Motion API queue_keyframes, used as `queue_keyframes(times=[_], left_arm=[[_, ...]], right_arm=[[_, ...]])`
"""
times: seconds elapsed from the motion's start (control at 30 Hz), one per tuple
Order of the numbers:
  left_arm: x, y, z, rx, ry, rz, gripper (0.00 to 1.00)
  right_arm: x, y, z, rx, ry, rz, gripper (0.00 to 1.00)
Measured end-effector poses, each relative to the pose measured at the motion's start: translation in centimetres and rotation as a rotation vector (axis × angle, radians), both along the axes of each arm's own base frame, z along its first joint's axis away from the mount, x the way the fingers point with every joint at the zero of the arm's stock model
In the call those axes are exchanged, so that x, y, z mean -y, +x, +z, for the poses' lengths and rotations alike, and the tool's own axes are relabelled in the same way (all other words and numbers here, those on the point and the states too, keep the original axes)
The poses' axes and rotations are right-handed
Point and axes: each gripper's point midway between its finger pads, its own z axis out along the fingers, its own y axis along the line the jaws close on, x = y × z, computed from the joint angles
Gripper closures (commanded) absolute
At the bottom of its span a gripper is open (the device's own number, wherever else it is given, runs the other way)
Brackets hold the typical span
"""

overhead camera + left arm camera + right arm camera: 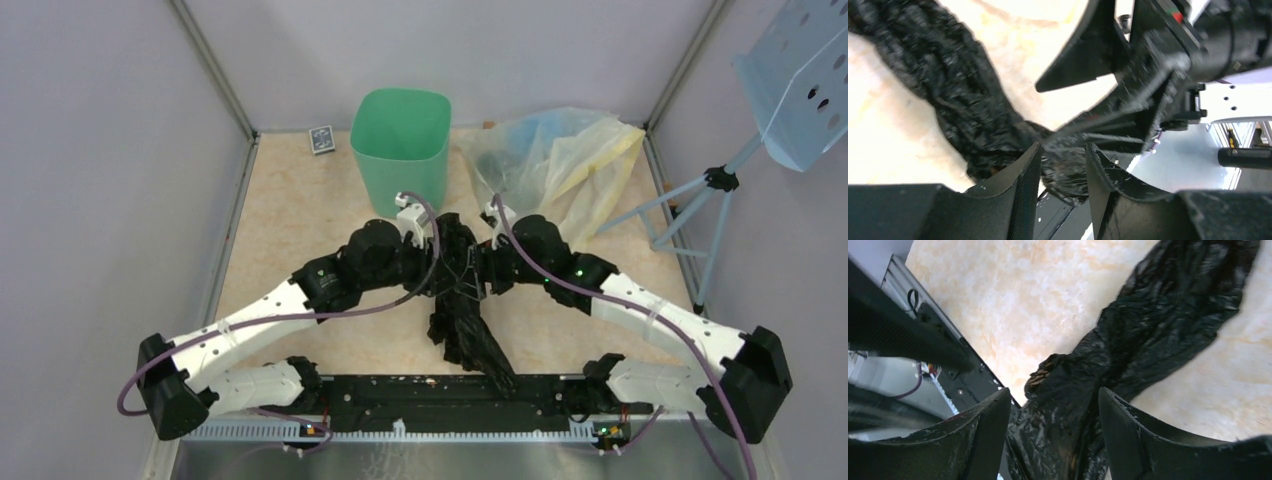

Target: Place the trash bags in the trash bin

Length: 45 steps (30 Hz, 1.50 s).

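The black trash bag (pixel 470 335) is bunched into a long crinkly rope. It lies below both grippers over the middle of the table down to the black base rail. My left gripper (pixel 447 258) is part open above it; the left wrist view (pixel 1063 160) shows plastic beyond the fingers and the bag (pixel 963 100) trailing away. My right gripper (pixel 478 262) meets it from the right, part open above the bag (pixel 1168 315). The mint-green trash bin (pixel 400 145) stands upright and open just behind the grippers.
Clear and yellowish translucent bags (pixel 560 160) lie piled at the back right beside the bin. A small card box (pixel 320 140) lies at the back left. A blue stand (pixel 700 200) is just inside the right wall. The black base rail (pixel 400 390) runs along the near edge.
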Motion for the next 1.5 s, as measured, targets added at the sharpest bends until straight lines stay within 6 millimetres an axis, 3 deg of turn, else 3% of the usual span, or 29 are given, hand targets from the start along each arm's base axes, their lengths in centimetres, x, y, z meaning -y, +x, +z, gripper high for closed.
queue_keyframes(times=[0.2,0.37,0.43,0.6,0.8,1.0,1.23,1.5], left_arm=[[-3.9,3.4,-2.5,-0.052,0.014,0.145,0.54],[-6.6,5.4,-5.2,-0.100,0.034,0.240,0.58],[-7.4,5.8,-6.3,-0.120,0.039,0.261,0.58],[-7.9,6.9,-8.6,-0.157,0.055,0.277,0.47],[-6.0,7.6,-12.2,-0.230,0.085,0.207,0.51],[-3.7,7.8,-15.1,-0.307,0.063,0.139,0.42],[-0.6,7.4,-15.4,-0.310,-0.004,0.067,0.48],[0.8,8.1,-17.4,-0.356,-0.030,0.098,0.55]], right_arm=[[-3.2,-1.0,-2.3,-0.042,-0.129,0.051,0.34],[-3.0,-0.7,-4.6,-0.066,-0.258,0.018,0.91],[-2.0,-0.5,-5.1,-0.074,-0.298,-0.022,1.00],[0.9,-0.4,-4.8,-0.039,-0.317,-0.122,1.00],[4.8,-0.4,-4.6,-0.033,-0.293,-0.233,1.00],[7.8,-0.9,-6.2,-0.070,-0.318,-0.300,1.00],[8.4,-1.2,-6.7,-0.084,-0.332,-0.313,1.00],[8.8,-1.1,-6.7,-0.076,-0.340,-0.326,1.00]])
